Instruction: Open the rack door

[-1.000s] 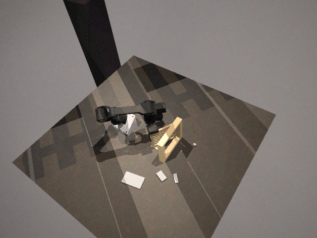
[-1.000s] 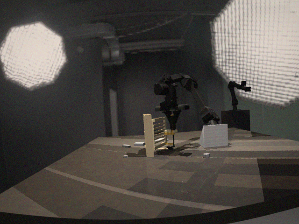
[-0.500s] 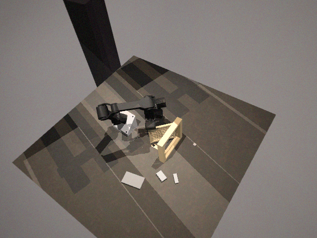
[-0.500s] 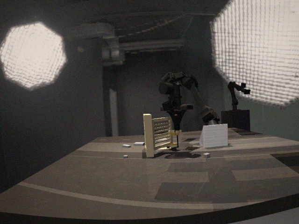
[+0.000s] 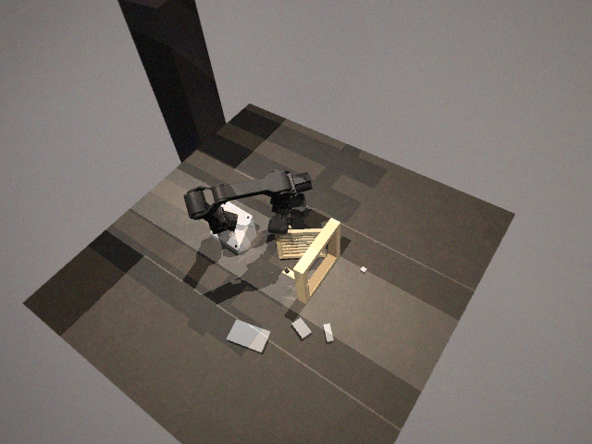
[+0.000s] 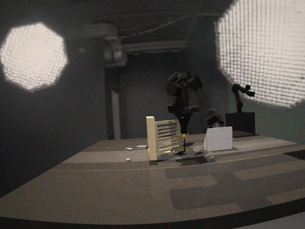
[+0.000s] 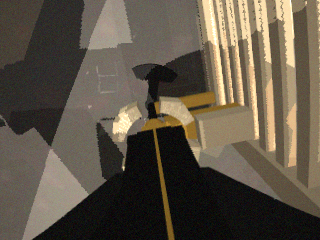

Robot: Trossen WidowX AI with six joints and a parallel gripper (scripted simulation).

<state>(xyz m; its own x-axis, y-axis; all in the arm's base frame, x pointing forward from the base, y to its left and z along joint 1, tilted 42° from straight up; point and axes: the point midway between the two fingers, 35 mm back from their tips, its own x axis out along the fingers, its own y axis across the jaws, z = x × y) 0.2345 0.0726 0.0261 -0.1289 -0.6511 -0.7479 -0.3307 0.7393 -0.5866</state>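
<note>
One pale slatted wooden door point(image 5: 302, 244) point(image 6: 168, 135) point(image 7: 272, 75) stands partly open beside my black gripper point(image 5: 282, 224) point(image 6: 183, 134) point(image 7: 154, 129), which is clamped on its upright handle point(image 6: 184, 144) point(image 7: 153, 90). Unlocking appears done; remaining: likely more swing away from the pale wooden frame point(image 5: 309, 258) point(image 6: 151, 138), release, withdrawal.

One door frame point(image 5: 300, 287) point(image 6: 151, 140), one slatted door point(image 5: 278, 250) point(image 6: 178, 133) point(image 7: 283, 100), two robot arms.
</note>
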